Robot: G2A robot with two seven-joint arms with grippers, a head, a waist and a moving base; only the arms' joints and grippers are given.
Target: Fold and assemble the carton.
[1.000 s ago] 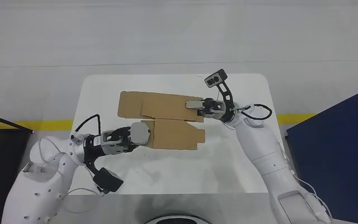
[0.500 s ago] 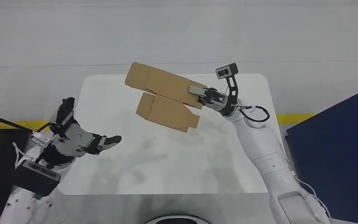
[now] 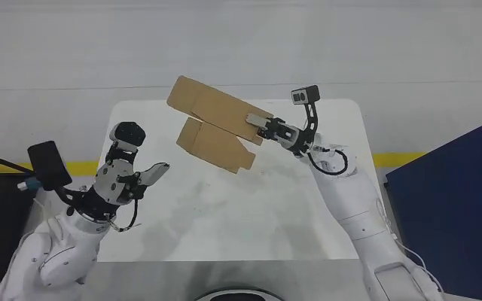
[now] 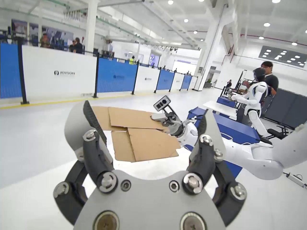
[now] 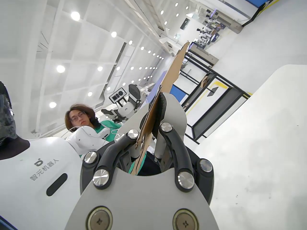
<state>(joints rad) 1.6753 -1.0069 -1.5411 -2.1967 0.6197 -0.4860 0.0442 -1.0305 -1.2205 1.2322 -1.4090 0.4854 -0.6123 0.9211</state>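
Note:
A flat brown carton [image 3: 215, 124] hangs tilted above the far middle of the white table [image 3: 301, 226], one corner past the far edge. My right gripper [image 3: 258, 123] is shut on its right edge; in the right wrist view the cardboard [image 5: 165, 82] runs edge-on between the fingers [image 5: 165, 106]. My left gripper [image 3: 151, 174] is open and raised over the table's left side, well apart from the carton. From the left wrist view the carton [image 4: 141, 132] lies ahead between the spread fingers [image 4: 92, 120], with the right gripper [image 4: 157, 118] holding it.
A dark blue panel [image 3: 444, 203] stands off the table's right side. A yellow floor line [image 3: 392, 159] runs behind the table. The near half of the tabletop is bare white surface.
The left gripper let go of the carton, drew back to the left and rose. The right gripper lifted the carton off the table and tilted it, swinging it toward the far edge.

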